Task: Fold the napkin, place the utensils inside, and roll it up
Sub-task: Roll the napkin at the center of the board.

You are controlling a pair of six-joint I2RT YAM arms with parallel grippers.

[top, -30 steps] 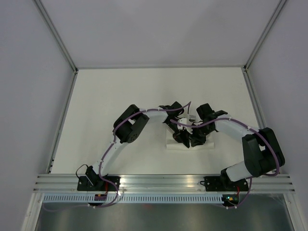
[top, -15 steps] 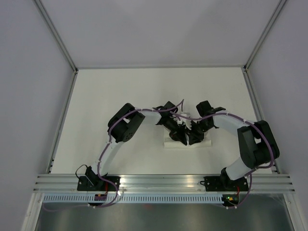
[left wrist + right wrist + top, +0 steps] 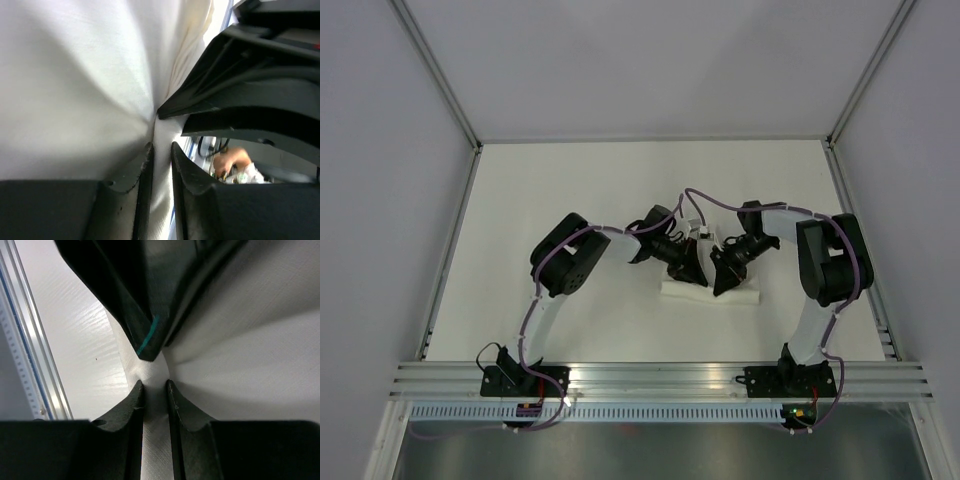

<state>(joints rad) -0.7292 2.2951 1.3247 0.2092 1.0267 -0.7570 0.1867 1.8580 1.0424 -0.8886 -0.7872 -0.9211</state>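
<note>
Pinching folds of the napkin (image 3: pixel 75 90), left gripper (image 3: pixel 161 150) and right gripper (image 3: pixel 155 385), each nearly closed on it.

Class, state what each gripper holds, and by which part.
Both hold the napkin: the left gripper and right gripper each pinch a raised fold of its cloth.

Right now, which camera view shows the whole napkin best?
The top external view: there the napkin lies as one narrow white strip under the left gripper and right gripper. Each wrist view shows only a close patch of cloth pinched between its jaws.
</note>
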